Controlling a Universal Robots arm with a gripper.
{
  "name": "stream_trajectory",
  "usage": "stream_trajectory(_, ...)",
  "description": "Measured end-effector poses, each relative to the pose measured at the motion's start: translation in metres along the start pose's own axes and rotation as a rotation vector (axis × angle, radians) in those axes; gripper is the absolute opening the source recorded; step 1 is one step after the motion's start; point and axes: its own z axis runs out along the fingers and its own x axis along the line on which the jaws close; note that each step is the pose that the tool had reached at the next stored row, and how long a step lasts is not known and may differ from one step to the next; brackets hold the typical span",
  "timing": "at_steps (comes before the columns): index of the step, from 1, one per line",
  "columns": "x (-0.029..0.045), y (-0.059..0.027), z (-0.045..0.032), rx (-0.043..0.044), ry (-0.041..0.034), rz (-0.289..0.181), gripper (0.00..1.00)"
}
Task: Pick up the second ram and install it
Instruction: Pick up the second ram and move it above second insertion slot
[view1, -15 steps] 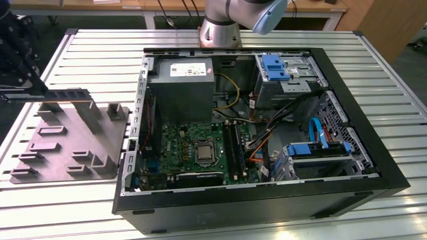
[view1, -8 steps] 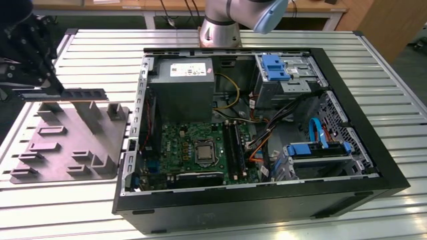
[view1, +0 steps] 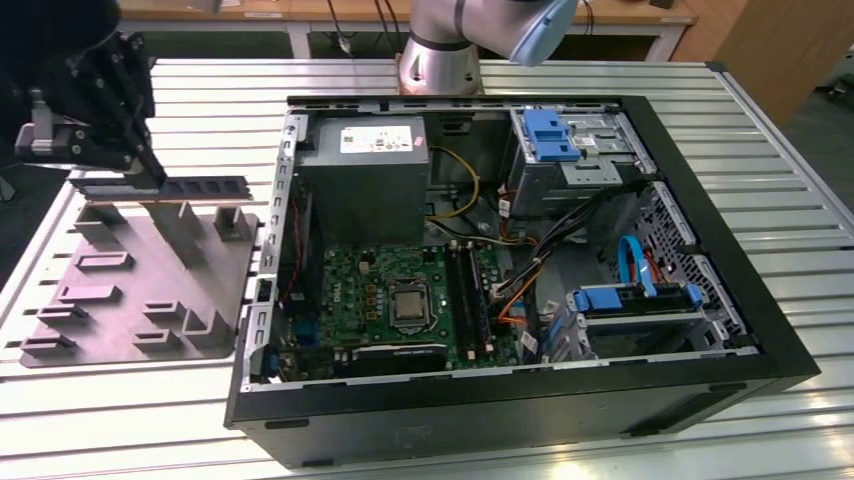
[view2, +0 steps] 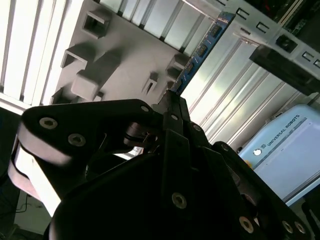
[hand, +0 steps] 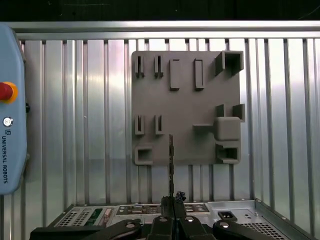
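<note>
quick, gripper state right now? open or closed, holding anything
Gripper: closed, holding the second ram near its middle, on edge over the grey tray.

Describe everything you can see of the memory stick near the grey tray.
The memory stick is a thin, flat, long board, dark, with a row of black chips on its face; its edge looks blue in the second wrist view. It stands level on its long edge and seems to hang just above the grey tray, at the exterior view's left. The end effector is shut on it. In the first wrist view it appears edge-on as a thin dark line.
</note>
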Motion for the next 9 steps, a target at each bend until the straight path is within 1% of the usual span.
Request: stream_trajectory(9,-0.0012,-0.0315,-0.0005,0.0001,-0.0003,0.000,0.11)
